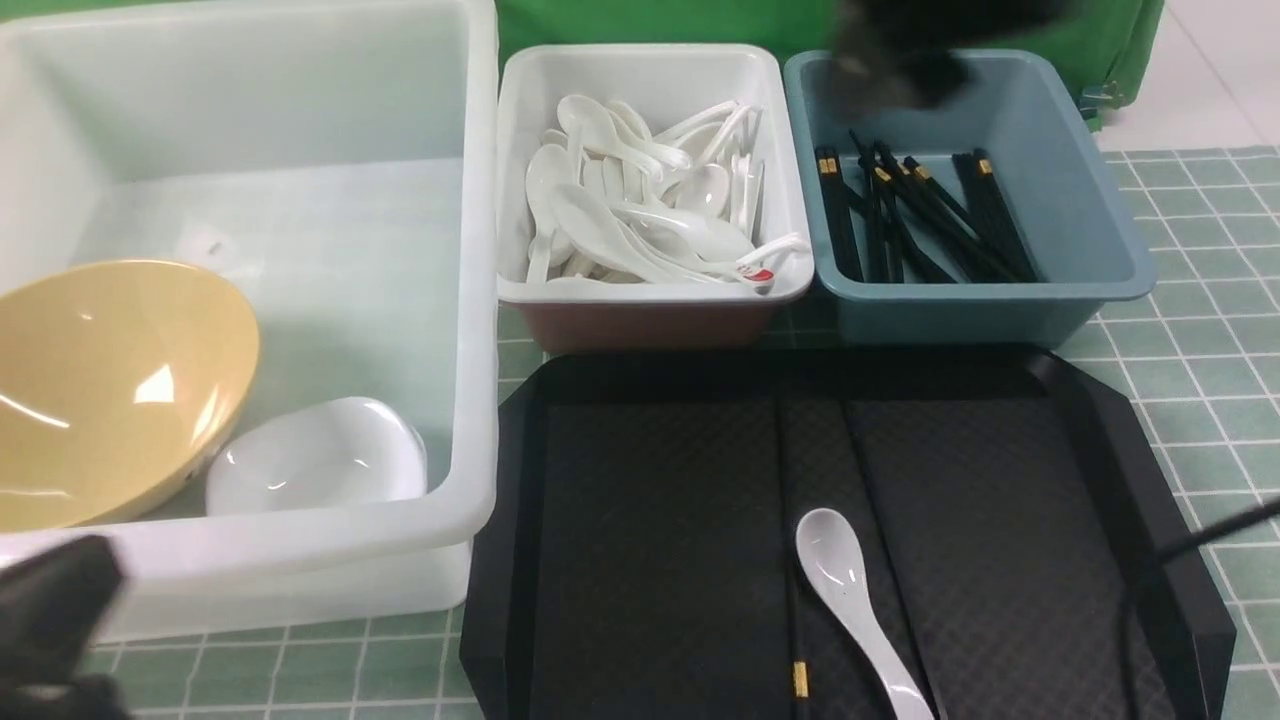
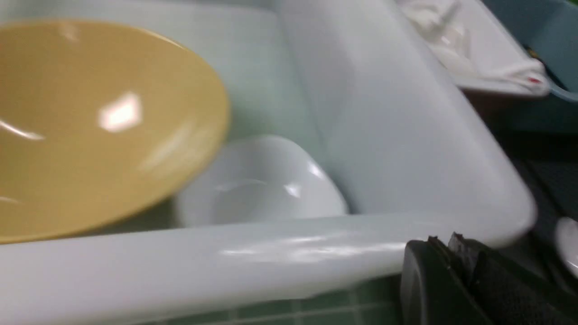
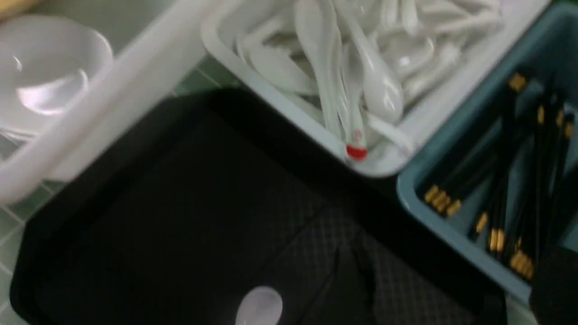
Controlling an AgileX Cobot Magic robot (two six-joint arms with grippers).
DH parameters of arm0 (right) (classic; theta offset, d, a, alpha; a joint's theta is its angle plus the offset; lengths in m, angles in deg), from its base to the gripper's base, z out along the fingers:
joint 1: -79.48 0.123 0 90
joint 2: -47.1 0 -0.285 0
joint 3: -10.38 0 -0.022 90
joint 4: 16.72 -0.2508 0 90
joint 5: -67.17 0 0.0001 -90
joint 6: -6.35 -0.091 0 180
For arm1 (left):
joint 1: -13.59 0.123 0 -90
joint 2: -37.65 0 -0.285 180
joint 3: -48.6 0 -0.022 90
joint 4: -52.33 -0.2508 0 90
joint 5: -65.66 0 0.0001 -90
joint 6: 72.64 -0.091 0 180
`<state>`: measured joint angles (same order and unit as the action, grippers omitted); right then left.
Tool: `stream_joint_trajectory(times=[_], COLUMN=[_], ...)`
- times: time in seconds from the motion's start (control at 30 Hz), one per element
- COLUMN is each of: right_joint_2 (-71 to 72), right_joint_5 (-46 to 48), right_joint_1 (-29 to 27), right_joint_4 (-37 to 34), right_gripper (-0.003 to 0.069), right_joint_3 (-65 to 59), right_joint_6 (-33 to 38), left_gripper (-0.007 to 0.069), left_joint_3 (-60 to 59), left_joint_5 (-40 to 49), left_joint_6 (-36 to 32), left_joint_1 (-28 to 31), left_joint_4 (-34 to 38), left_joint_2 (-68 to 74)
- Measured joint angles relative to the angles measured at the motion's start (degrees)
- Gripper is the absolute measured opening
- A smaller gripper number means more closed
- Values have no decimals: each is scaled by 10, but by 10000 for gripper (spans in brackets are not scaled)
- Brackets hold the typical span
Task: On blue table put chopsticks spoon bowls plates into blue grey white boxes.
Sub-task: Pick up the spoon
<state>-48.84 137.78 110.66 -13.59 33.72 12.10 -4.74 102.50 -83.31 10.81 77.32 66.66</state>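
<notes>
The yellow bowl (image 1: 110, 380) and a white bowl (image 1: 315, 455) lie inside the large translucent white box (image 1: 480, 300). The small white box (image 1: 650, 292) holds several spoons, and the blue-grey box (image 1: 1100, 200) holds several black chopsticks (image 1: 920, 215). One white spoon (image 1: 850, 590) lies on the black tray (image 1: 650, 520), between two chopsticks, one showing a gold band. My left gripper (image 1: 50, 610) is low, outside the large box's near wall, with its fingers (image 2: 451, 241) together and empty. My right gripper (image 1: 900, 60) is a blur above the blue-grey box's far end.
The table's tile-grid cloth (image 1: 1200, 350) shows to the right of the tray and along the front edge. One spoon with a red mark (image 1: 760, 275) rests on the small white box's near rim. A green backdrop stands behind the boxes.
</notes>
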Motion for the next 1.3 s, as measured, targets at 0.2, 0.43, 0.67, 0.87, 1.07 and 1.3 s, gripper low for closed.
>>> stream_joint_trajectory(times=[0.2,0.43,0.67,0.87,1.07,1.3], right_joint_2=[90,158,175,176,176,176], right_joint_5=[-54,-173,-166,-206,-302,-315], right_joint_1=[-4,-6,-22,-56,-72,-75], right_joint_4=[-5,-3,114,140,144,145], right_gripper=[538,538,538,538,538,538], right_joint_3=[-267,-491,-566,-573,-591,-591], right_joint_6=[-15,-63,-123,-157,-178,-182], left_gripper=[20,20,43,186,390,402], left_joint_3=[120,253,443,533,604,639], left_joint_5=[82,133,151,144,115,61], left_joint_6=[-206,-272,-147,-107,-125,-151], left_joint_1=[-52,-179,-366,-415,-417,-417], left_joint_4=[240,264,47,-59,-72,-72], left_joint_2=[213,444,649,752,876,962])
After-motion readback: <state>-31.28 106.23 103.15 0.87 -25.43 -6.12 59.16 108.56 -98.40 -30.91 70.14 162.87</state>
